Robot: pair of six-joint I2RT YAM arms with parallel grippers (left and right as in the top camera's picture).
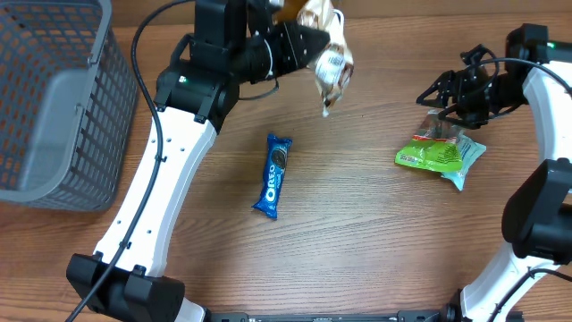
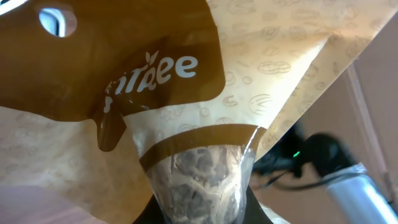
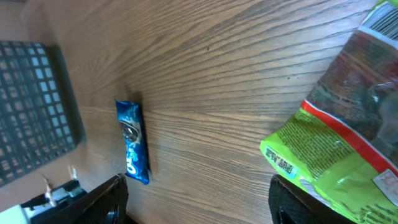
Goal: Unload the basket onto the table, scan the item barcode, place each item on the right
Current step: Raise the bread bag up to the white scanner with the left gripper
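Noted snack bag [image 1: 332, 64] pinched in left gripper [image 1: 310, 42], long axis 12-to-6 o'clock. Noted right gripper [image 1: 444, 100] part open, above green bag's 12 o'clock.

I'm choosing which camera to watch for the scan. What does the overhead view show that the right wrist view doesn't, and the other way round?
Only overhead: the left gripper shut on a cream-and-brown snack bag, held up near the table's far edge. Only right wrist: close-up print on the green bag, including a striped patch at its upper corner that may be a barcode. Both: the Oreo pack lying flat, the green bag, and the grey basket.
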